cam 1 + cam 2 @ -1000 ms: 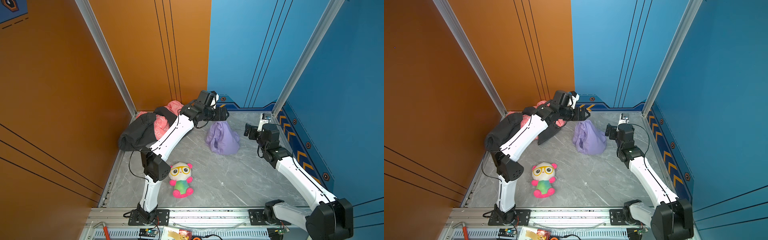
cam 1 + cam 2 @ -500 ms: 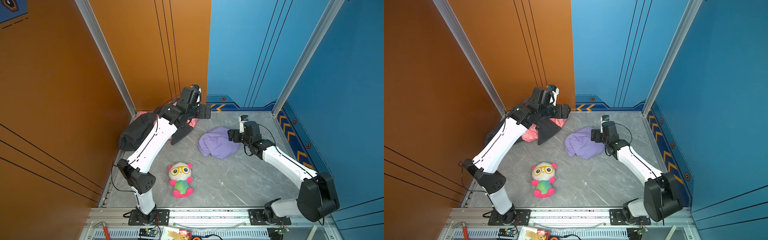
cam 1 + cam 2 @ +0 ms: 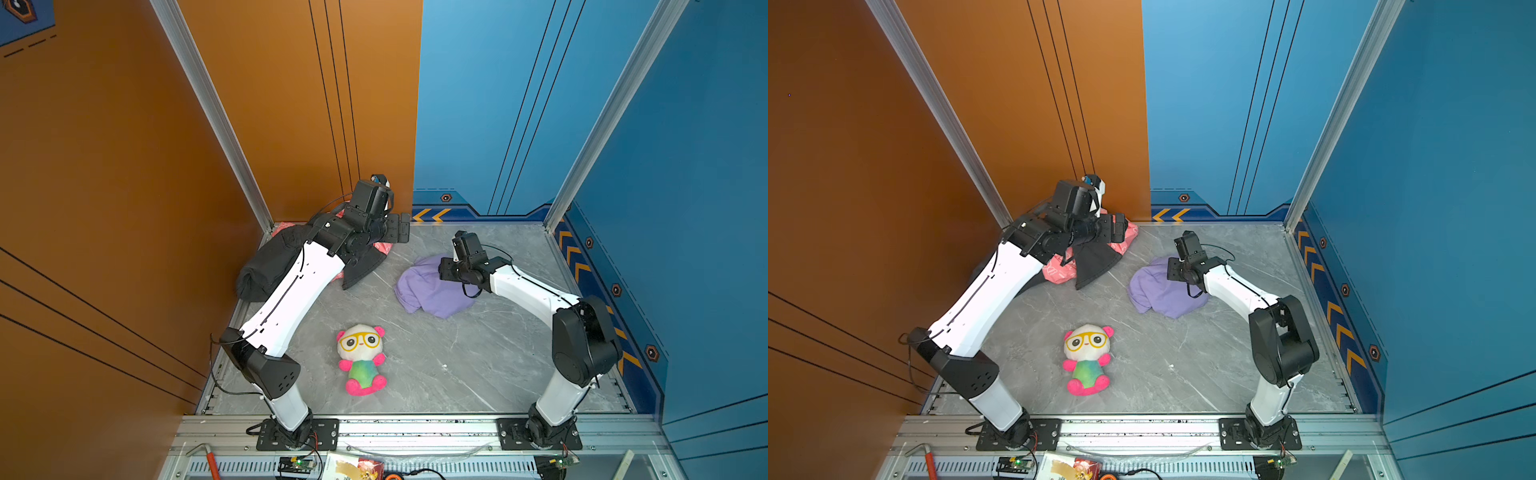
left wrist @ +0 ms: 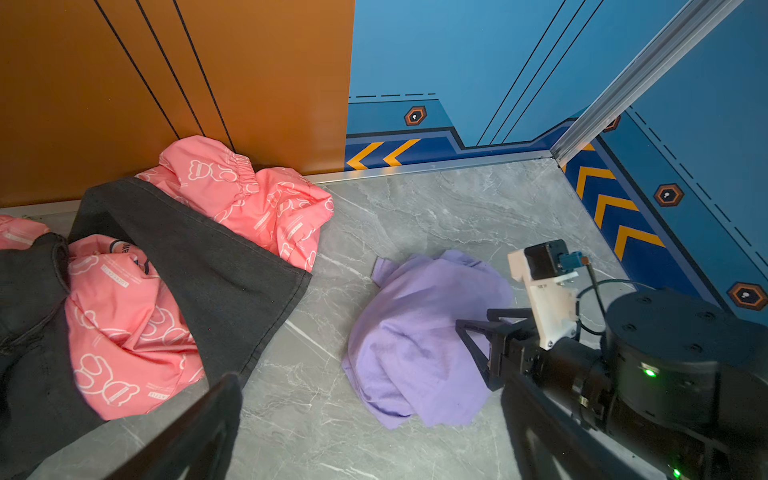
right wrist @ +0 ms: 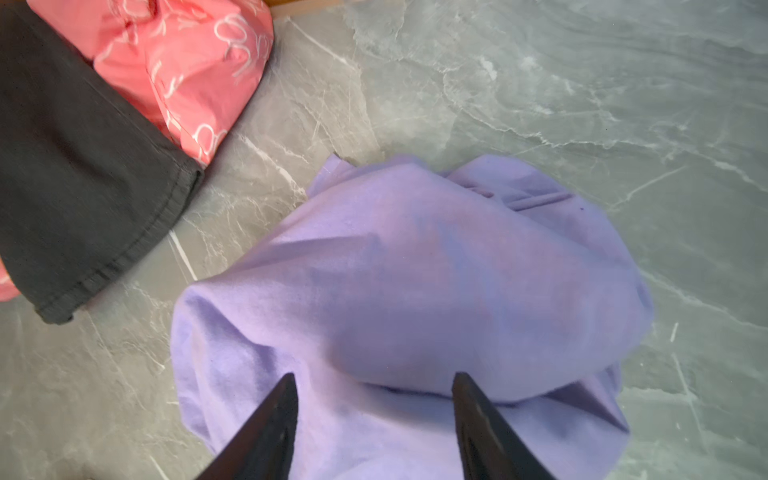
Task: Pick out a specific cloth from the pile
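Note:
The lilac cloth [image 3: 428, 293] [image 3: 1156, 293] lies as a loose heap on the grey floor, apart from the pile. My right gripper [image 3: 445, 272] [image 5: 374, 378] sits low over its right side. Its jaws stand apart, tips still above the fabric with nothing between them yet. The pile [image 3: 270, 266] [image 4: 166, 270] of black-grey and coral-pink garments fills the back left corner. My left gripper [image 3: 400, 230] [image 4: 370, 415] hovers open and empty beside the pile, looking towards the cloth [image 4: 415, 332].
A plush panda toy [image 3: 361, 357] [image 3: 1087, 359] sits on the floor near the front, between both arms. Orange and blue walls close in the back and sides. A metal rail [image 3: 415, 428] runs along the front edge.
The left gripper let go of the lifted cloth and drew back towards the pile. The cloth dropped into a flat heap. The right arm swung in and down over it.

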Controlling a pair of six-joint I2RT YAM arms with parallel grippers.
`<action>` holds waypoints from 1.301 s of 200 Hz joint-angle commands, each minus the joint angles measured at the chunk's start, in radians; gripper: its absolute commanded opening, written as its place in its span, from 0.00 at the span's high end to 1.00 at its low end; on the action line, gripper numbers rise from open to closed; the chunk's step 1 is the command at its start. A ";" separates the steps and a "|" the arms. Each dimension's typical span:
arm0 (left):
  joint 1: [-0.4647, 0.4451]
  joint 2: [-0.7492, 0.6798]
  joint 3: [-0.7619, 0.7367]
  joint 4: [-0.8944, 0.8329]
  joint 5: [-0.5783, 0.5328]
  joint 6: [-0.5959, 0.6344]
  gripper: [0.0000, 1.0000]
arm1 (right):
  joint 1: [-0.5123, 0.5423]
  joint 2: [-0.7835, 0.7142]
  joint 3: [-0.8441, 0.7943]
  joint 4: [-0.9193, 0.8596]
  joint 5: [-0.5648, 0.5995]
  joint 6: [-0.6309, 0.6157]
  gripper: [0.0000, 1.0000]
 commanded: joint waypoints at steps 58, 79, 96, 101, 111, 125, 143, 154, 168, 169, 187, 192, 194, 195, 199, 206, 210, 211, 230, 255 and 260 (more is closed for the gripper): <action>0.000 -0.041 -0.029 -0.008 -0.048 -0.013 0.02 | -0.029 0.070 0.058 -0.109 -0.082 0.073 0.91; -0.003 -0.041 -0.030 -0.008 -0.059 -0.022 0.02 | -0.071 0.033 0.064 -0.108 -0.075 0.074 0.99; -0.005 -0.039 -0.027 -0.007 -0.064 -0.027 0.02 | -0.112 -0.001 0.085 -0.107 -0.070 0.066 1.00; -0.006 -0.038 -0.026 -0.007 -0.066 -0.028 0.02 | -0.126 -0.011 0.093 -0.103 -0.070 0.061 1.00; -0.008 -0.036 -0.026 -0.003 -0.069 -0.028 0.02 | -0.154 -0.028 0.113 -0.092 -0.068 0.057 1.00; -0.011 -0.036 -0.023 0.006 -0.072 -0.027 0.02 | -0.197 -0.045 0.152 -0.073 -0.077 0.058 1.00; -0.015 -0.034 -0.018 0.015 -0.073 -0.028 0.02 | -0.256 -0.048 0.238 -0.050 -0.095 0.058 1.00; -0.017 -0.032 -0.010 0.016 -0.079 -0.023 0.02 | -0.290 -0.041 0.308 -0.043 -0.100 0.064 1.00; -0.022 -0.034 -0.008 0.015 -0.085 -0.016 0.02 | -0.329 -0.028 0.397 -0.013 -0.128 0.075 1.00; -0.022 -0.035 -0.007 0.015 -0.085 -0.015 0.02 | -0.332 -0.028 0.403 -0.012 -0.130 0.076 1.00; -0.027 -0.043 -0.011 0.016 -0.096 -0.008 0.02 | -0.363 -0.023 0.474 0.062 -0.170 0.088 1.00; -0.028 -0.046 -0.013 0.015 -0.099 -0.006 0.02 | -0.368 -0.026 0.474 0.087 -0.180 0.089 1.00; -0.029 -0.048 -0.015 0.015 -0.100 -0.004 0.02 | -0.369 -0.028 0.489 0.096 -0.184 0.090 1.00; -0.029 -0.048 -0.016 0.015 -0.101 -0.004 0.02 | -0.370 -0.029 0.496 0.100 -0.185 0.089 1.00; -0.030 -0.050 -0.018 0.014 -0.103 -0.002 0.02 | -0.372 -0.033 0.504 0.122 -0.190 0.086 1.00; -0.030 -0.054 -0.022 0.015 -0.107 0.001 0.02 | -0.374 -0.041 0.503 0.149 -0.197 0.078 1.00; -0.030 -0.056 -0.023 0.016 -0.108 0.004 0.02 | -0.375 -0.046 0.501 0.159 -0.200 0.071 1.00; -0.030 -0.057 -0.023 0.016 -0.107 0.004 0.02 | -0.374 -0.047 0.501 0.161 -0.200 0.069 1.00; -0.030 -0.064 -0.031 0.015 -0.115 0.017 0.02 | -0.376 -0.069 0.446 0.164 -0.200 0.013 1.00; -0.027 -0.072 -0.048 0.035 -0.117 0.032 0.02 | -0.390 -0.132 0.272 0.157 -0.148 0.000 1.00; -0.026 -0.073 -0.052 0.041 -0.115 0.033 0.02 | -0.394 -0.146 0.227 0.151 -0.125 -0.001 1.00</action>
